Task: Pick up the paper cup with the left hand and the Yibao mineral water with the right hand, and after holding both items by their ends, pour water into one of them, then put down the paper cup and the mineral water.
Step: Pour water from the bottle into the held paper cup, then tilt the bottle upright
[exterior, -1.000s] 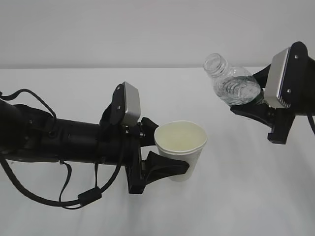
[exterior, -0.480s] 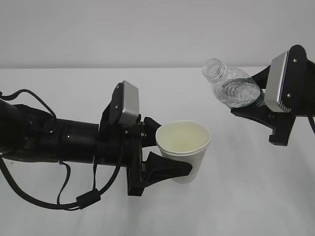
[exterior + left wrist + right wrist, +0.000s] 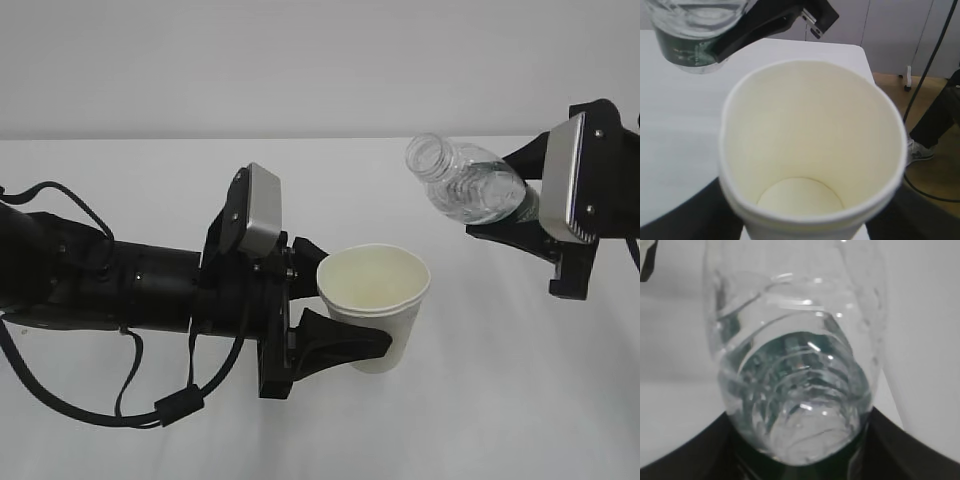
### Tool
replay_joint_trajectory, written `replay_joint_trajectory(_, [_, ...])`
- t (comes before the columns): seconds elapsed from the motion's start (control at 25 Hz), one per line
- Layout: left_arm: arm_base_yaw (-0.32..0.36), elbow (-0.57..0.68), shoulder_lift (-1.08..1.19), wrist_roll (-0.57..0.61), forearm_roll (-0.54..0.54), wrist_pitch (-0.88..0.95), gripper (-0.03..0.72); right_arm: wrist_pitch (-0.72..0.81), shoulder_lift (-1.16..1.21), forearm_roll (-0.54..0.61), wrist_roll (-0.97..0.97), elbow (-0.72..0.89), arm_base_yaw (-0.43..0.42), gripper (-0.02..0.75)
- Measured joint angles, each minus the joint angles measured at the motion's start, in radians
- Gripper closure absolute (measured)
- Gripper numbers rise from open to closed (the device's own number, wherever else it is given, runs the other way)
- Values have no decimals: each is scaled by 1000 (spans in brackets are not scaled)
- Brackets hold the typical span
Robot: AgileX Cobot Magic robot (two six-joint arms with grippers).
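Observation:
My left gripper (image 3: 350,303) is shut on the white paper cup (image 3: 372,300) and holds it upright above the table, its cream inside empty (image 3: 812,150). Black fingers (image 3: 685,215) hold the cup by its side wall. Up and to the right, my right gripper (image 3: 510,200) is shut on the lower end of the Yibao mineral water (image 3: 465,185). The bottle is tilted with its capless mouth pointing left, and that mouth sits above and just right of the cup's rim. Water lies in the bottle's body (image 3: 795,380). The green label (image 3: 685,50) shows above the cup.
The white table (image 3: 500,400) runs back to a grey wall. Black cables (image 3: 130,400) hang under the left arm. Past the table's far edge there is a brown floor, a cable and a person's leg with a shoe (image 3: 935,135).
The bottle has tipped further over, and its mouth has moved left and slightly down toward the cup. The cup has shifted a little to the right.

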Motion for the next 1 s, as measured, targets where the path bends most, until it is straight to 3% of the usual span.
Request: replay_joint_trajectory(1.0, [-2, 0, 0, -27, 28, 12, 214, -15, 0, -45, -106, 0, 0, 302])
